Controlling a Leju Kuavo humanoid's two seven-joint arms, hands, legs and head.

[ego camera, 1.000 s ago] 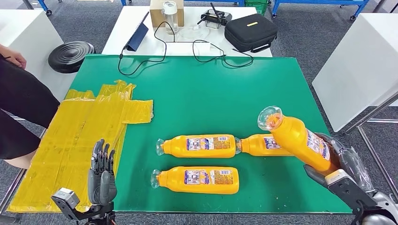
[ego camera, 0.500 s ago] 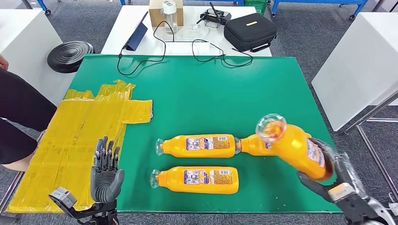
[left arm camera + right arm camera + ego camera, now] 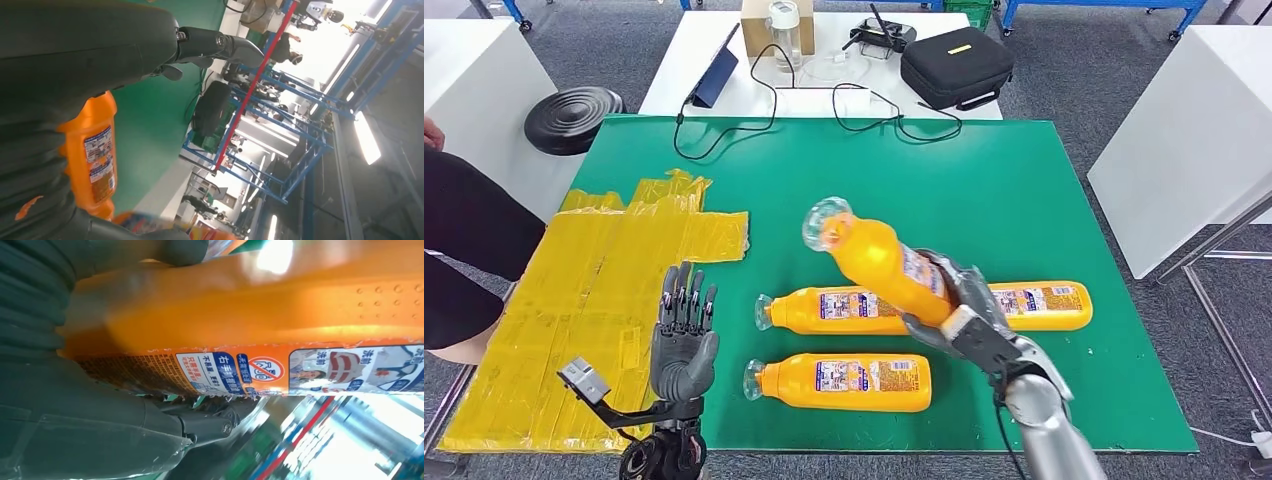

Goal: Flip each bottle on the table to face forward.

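an orange bottle (image 3: 879, 262) is being gripped by the right hand (image 3: 959, 305) around its lower body, lifted clear of the green table (image 3: 984, 190) and tilted, clear cap end pointing up and away toward the left, label side partly turned to the camera. the right arm is coming in from the lower right edge of the head view, wrist bent so the hand is sitting above the middle of the table. in the right wrist view the held bottle's label (image 3: 300, 371) is being seen close up with dark fingers (image 3: 210, 426) wrapped beside it

the left hand (image 3: 682, 340) is being held upright near the table's front left edge, palm toward the head camera, fingers apart and straight, nothing being held. it is hovering beside the yellow plastic sheet (image 3: 594, 290)

three more bottles are lying flat on the table: middle bottle (image 3: 849, 311) with cap to the left, just under the lifted one; front bottle (image 3: 844, 382) parallel to it, nearer the robot, cap to the left; right bottle (image 3: 1049, 303) partly hidden behind the right hand. labels are facing up on all three

a black case (image 3: 957, 66) and cables (image 3: 764, 95) are sitting on the white table beyond
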